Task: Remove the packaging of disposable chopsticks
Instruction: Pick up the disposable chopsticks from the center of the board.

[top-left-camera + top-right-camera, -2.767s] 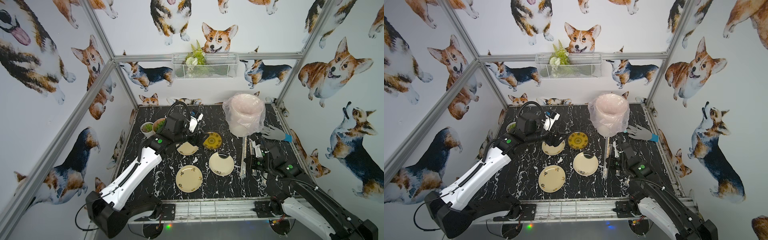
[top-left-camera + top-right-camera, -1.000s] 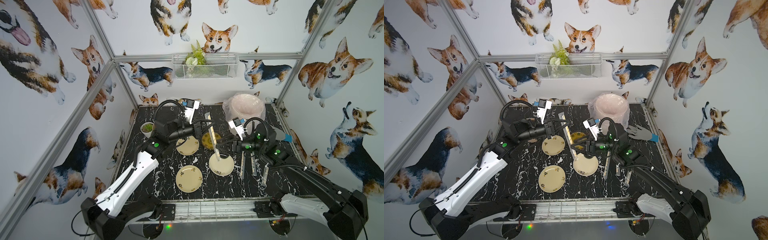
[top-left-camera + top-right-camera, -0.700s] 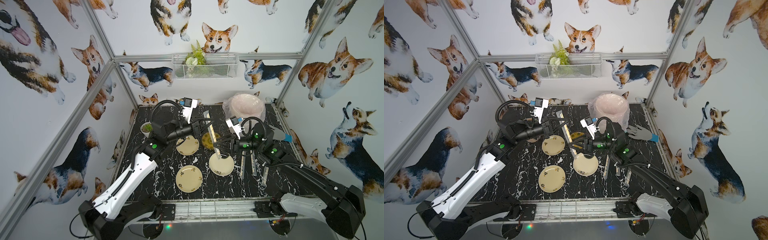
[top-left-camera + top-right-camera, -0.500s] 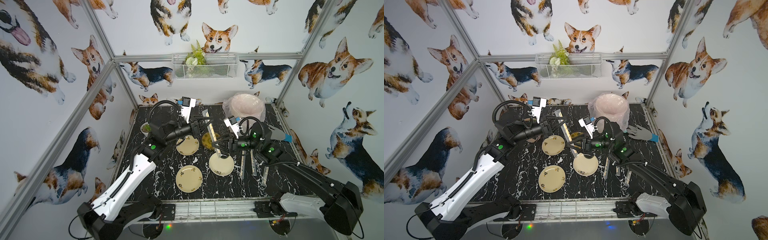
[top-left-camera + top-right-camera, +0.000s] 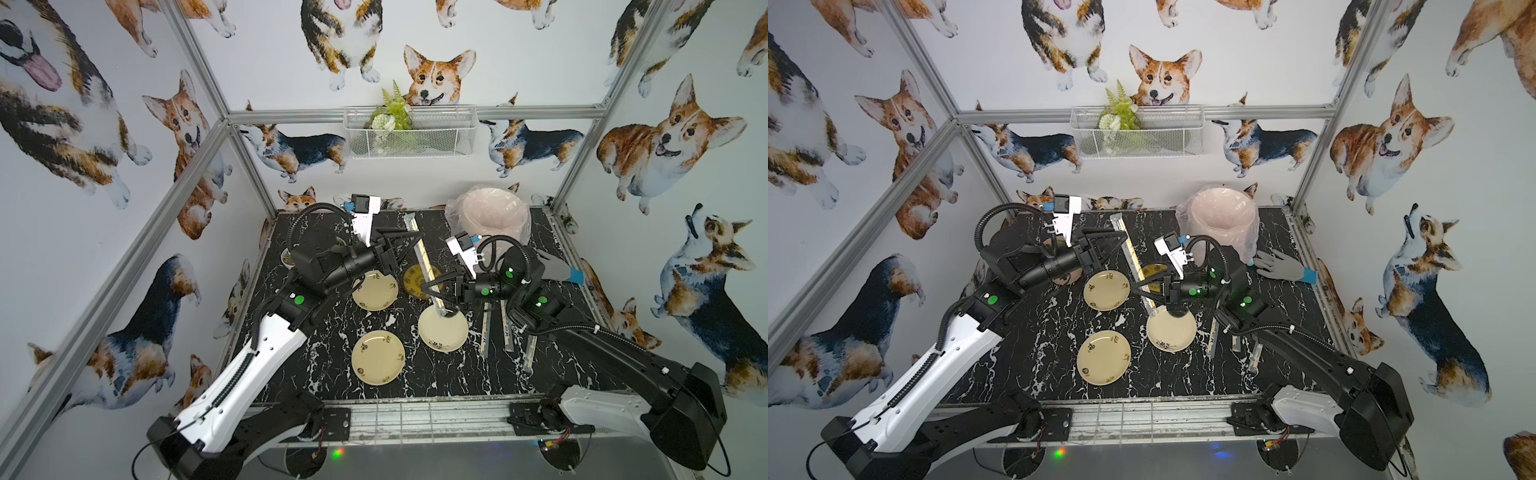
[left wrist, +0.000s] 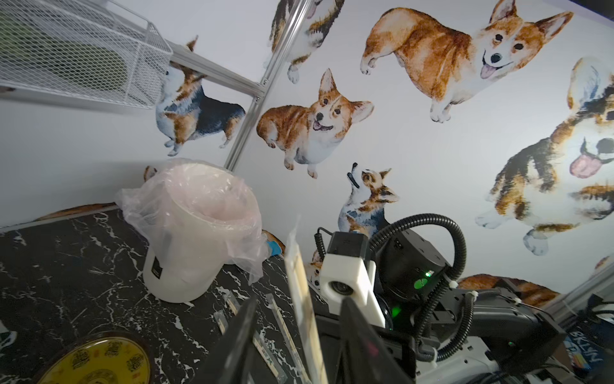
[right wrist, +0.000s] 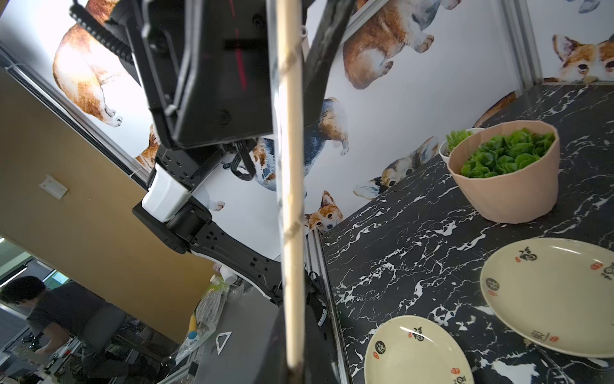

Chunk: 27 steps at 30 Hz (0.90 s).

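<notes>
A pair of disposable chopsticks (image 5: 424,259) (image 5: 1133,257), inside its clear packaging (image 5: 409,219), stands tilted above the table. Its lower end hangs just over a cream plate (image 5: 442,336). My right gripper (image 5: 436,296) (image 5: 1148,295) is shut on the lower part of the pair. In the right wrist view the sticks (image 7: 292,199) run up from the closed jaws. My left gripper (image 5: 417,245) (image 5: 1125,240) straddles the upper part, open. In the left wrist view the sleeve (image 6: 300,299) passes between the spread fingers (image 6: 239,332) with a gap on each side.
Three more wrapped pairs (image 5: 505,328) lie on the black table at the right. Two other cream plates (image 5: 378,357), a dark yellow plate (image 5: 415,278), a bag-lined pink bin (image 5: 490,216), a grey glove (image 5: 557,268) and plant pots (image 7: 508,173) stand around.
The right gripper has closed on the lower part of the wrapped chopsticks. The left gripper, open around the upper part before, is still open there.
</notes>
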Available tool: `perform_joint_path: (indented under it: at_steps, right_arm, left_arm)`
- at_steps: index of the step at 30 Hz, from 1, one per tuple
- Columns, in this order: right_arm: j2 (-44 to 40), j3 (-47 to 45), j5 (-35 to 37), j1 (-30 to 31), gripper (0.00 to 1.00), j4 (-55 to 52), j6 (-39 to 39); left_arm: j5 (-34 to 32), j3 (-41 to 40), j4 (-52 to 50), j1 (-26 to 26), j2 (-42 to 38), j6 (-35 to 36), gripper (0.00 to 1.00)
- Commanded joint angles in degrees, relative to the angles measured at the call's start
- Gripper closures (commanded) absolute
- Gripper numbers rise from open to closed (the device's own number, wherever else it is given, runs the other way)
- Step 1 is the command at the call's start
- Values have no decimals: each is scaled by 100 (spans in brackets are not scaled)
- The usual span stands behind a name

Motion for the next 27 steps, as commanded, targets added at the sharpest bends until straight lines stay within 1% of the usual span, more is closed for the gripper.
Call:
perform_joint_path:
  at_steps: [1, 6, 9, 13, 16, 21, 26, 27]
  right_arm:
    - [16, 37, -115, -10, 100, -165, -10]
    - [60, 37, -364, -9, 100, -162, 22]
    - [68, 45, -513, -10, 100, -125, 60]
    - [121, 120, -726, -10, 100, -268, 65]
    - [174, 164, -908, 1, 100, -353, 87]
    - [209, 186, -961, 9, 100, -584, -8]
    - [245, 230, -944, 9, 100, -628, -58]
    - [257, 247, -943, 8, 100, -628, -62]
  left_arm:
    - [-646, -106, -8, 66, -316, 495, 25]
    - [-403, 96, -284, 235, -258, 637, 27]
    - [-326, 111, -358, 339, -164, 503, 30]
    - [-91, -5, -82, 444, -141, 298, 35]
    - [35, -32, 43, 508, -99, 171, 43]
    - [571, -23, 366, 599, 28, -85, 53]
    - [850, -1, 470, 635, 103, -147, 79]
    - [888, 7, 463, 640, 120, -147, 79]
